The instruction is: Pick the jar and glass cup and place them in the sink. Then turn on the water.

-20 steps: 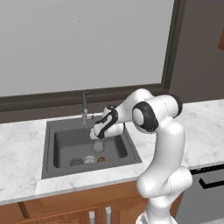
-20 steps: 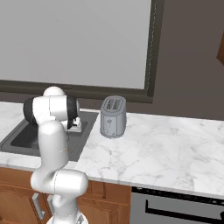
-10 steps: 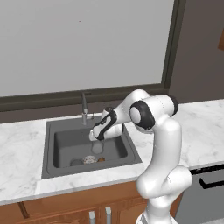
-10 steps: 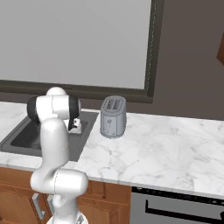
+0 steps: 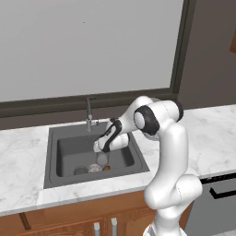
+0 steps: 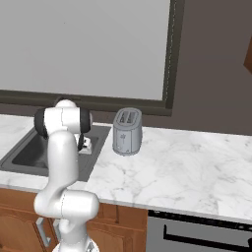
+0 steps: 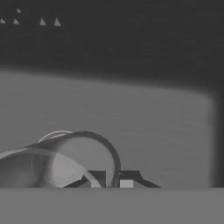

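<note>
A: Left base view, quick check. Gripper hangs low over the sink, jaws clamped on the rim of the glass cup. Cup hangs inside the basin, not yet set down.

B: Hand view agrees: thin grey rim of the cup pinched between the dark fingertips, smooth matte basin wall behind.

A: Jar lies on the sink floor near the drain, brown bits showing. Judged not done.

B: Left: release the cup, then the faucet, slim dark upright; no stream visible.

A: Surface is veined white marble; metal toaster stands right of the sink.
</note>
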